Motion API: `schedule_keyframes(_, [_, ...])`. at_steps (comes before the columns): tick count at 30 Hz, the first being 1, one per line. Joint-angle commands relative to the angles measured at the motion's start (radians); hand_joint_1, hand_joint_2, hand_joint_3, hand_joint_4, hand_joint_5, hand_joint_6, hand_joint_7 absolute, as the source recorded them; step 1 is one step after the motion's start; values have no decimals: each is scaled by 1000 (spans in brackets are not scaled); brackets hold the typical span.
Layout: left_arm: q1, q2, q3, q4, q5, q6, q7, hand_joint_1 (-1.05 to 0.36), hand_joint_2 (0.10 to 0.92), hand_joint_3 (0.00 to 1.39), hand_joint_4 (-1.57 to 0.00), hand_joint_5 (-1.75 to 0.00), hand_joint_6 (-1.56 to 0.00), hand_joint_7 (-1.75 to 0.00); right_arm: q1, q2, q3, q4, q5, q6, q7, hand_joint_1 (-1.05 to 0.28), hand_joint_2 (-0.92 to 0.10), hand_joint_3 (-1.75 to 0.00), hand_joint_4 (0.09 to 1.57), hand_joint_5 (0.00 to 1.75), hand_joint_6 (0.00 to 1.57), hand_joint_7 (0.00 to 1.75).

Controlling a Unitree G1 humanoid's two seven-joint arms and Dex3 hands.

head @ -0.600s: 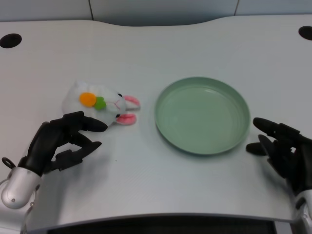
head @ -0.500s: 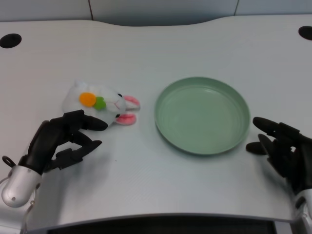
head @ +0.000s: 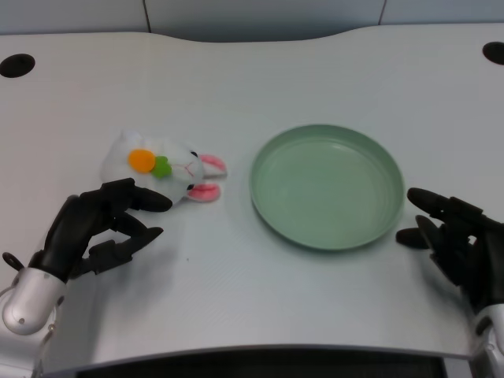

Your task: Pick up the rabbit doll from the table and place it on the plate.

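On the white table, the left hand lies empty, fingers spread, beside the rabbit doll.

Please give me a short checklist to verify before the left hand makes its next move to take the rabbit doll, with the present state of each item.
1. Left hand holds nothing, fingers apart: ok.
2. Rabbit doll lies on the table, mostly in view: ok.
3. Fingers around the doll: not ok; they sit beside its near edge.
4. Fingers touch the doll: cannot tell.
5. Plate has nothing in it: ok.
6. Path from doll to plate is free: ok.
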Motion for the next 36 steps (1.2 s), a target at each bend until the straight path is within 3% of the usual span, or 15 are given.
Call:
schedule_keyframes(1, [2, 5, 0, 8, -13, 0, -13, -381, 921, 245, -490, -1276, -641, -726, 11, 5, 0, -14, 5, 17, 0, -368, -921, -186, 782, 799, 988, 20])
schedule_keyframes(8, [8, 7, -2, -13, -1, 20, -9, -399, 921, 251, -502, -1294, -638, -725, 26, 10, 8, -57, -4, 51, -18, -388, -921, -183, 789, 808, 990, 20])
schedule_keyframes(16, [11, 5, 2, -8, -10, 3, -9, -390, 921, 251, -492, -1300, -639, -718, 41, 11, 12, -92, -4, 77, -24, -393, -921, -178, 790, 807, 989, 17])
schedule_keyframes(25, [26, 11, 7, -52, -15, -9, -12, -363, 921, 247, -485, -1276, -635, -702, 42, 14, 18, -93, -12, 77, -32, -393, -921, -179, 783, 797, 982, 12])
schedule_keyframes(28, [42, 12, 18, -128, -23, -66, -3, -358, 921, 232, -482, -1309, -606, -701, 39, 13, 16, -76, -6, 55, -20, -398, -921, -182, 792, 798, 985, 14])
schedule_keyframes(29, [41, 16, 20, -145, -10, -83, 9, -356, 921, 228, -480, -1315, -600, -701, 43, 14, 18, -88, -9, 62, -24, -400, -921, -183, 793, 797, 985, 13])
schedule_keyframes(31, [36, 32, 16, -165, 32, -102, 31, -365, 921, 159, -408, -1281, -525, -640, 44, 17, 19, -99, -7, 69, -25, -390, -921, -184, 791, 795, 983, 12])
schedule_keyframes(33, [30, 53, 12, -179, 72, -121, 48, -388, 921, 140, -332, -1242, -491, -561, 44, 22, 17, -101, 2, 63, -19, -382, -921, -182, 793, 800, 990, 16])
schedule_keyframes(36, [17, 86, 9, -207, 135, -146, 71, -445, 921, 129, -243, -1173, -468, -422, 43, 24, 17, -102, 2, 71, -24, -382, -921, -179, 794, 809, 996, 18])
